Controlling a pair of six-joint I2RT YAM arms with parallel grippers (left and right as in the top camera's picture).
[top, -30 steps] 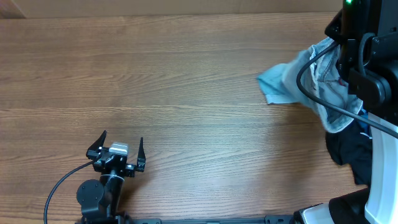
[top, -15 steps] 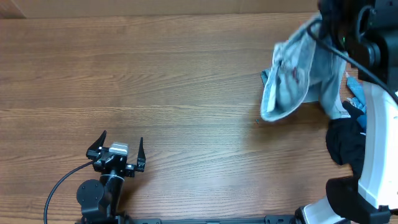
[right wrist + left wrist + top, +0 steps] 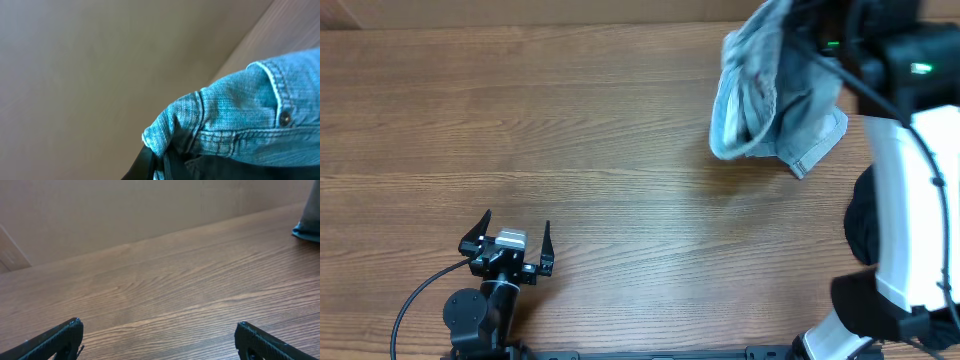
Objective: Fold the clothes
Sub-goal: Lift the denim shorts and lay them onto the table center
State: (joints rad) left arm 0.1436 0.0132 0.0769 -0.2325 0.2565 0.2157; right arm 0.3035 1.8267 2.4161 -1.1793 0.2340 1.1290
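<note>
Pinching the denim garment point(image 3: 235, 120), apparently, right hand point(image 3: 159, 161) shows only wrist-side; left hand point(image 3: 517, 220) gapes.

We watch the right claw point(image 3: 159, 161) swing leftward over the desk point(image 3: 570, 130). The denim garment point(image 3: 770, 95) has moved leftward with it and now dangles beneath.

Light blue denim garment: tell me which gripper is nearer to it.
Right. The right gripper holds the light blue denim garment aloft; the left gripper sits open, far off near-left.
</note>
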